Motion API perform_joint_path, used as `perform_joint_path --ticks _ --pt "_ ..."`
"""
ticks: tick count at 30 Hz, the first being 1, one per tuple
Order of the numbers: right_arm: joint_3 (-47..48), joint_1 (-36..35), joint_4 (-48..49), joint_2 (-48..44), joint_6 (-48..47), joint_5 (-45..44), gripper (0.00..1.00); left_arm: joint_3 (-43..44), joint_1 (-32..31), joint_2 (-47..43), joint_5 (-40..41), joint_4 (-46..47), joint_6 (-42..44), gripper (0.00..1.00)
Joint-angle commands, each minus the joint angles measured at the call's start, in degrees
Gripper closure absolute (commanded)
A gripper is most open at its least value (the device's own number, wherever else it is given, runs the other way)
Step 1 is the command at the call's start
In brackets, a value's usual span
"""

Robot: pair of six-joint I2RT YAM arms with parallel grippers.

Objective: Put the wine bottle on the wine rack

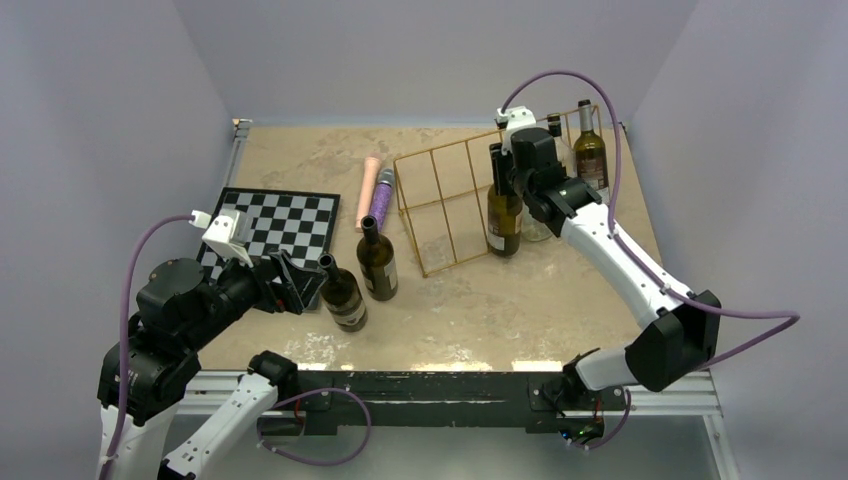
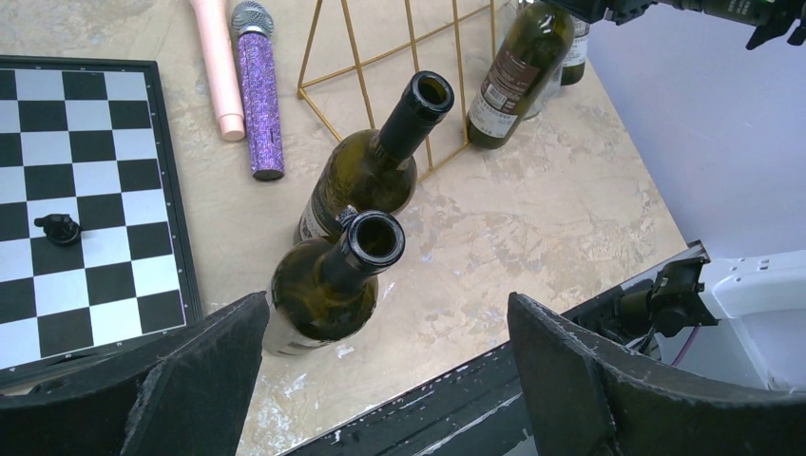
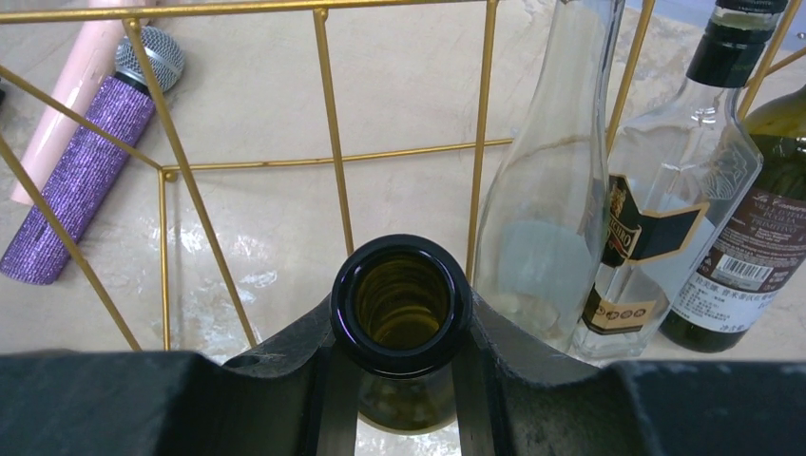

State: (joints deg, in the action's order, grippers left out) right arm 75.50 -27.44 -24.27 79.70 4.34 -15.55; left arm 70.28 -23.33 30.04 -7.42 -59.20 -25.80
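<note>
Right gripper [image 3: 401,328] is clamping the neck of the upright wine bottle [image 1: 503,215], just beside the wine rack [image 3: 335,133] (more bottles [image 1: 590,150] crowding behind). Left gripper [image 2: 390,380] is hovering spread wide; the table [image 1: 520,310] is lying bare toward its near edge.

Right arm [image 1: 612,248] extended, jaws clamped, left arm [image 1: 190,300] high, jaws apart
</note>
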Motion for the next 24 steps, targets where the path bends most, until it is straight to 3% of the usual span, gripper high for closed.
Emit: perform_joint_path --ticks 1,12,24 --pt "6.4 0.8 5.4 0.9 0.4 1.6 1.0 1.3 -0.2 0.4 0.1 1.1 1.2 0.01" --pt "10.2 2.0 2.3 8.4 0.8 3.6 1.0 1.2 -0.2 0.1 0.4 0.4 1.2 0.01" --pt "14.0 2.1 -3.2 16.3 2.4 5.3 0.77 1.3 -0.2 -0.1 0.9 -0.1 1.4 0.01"
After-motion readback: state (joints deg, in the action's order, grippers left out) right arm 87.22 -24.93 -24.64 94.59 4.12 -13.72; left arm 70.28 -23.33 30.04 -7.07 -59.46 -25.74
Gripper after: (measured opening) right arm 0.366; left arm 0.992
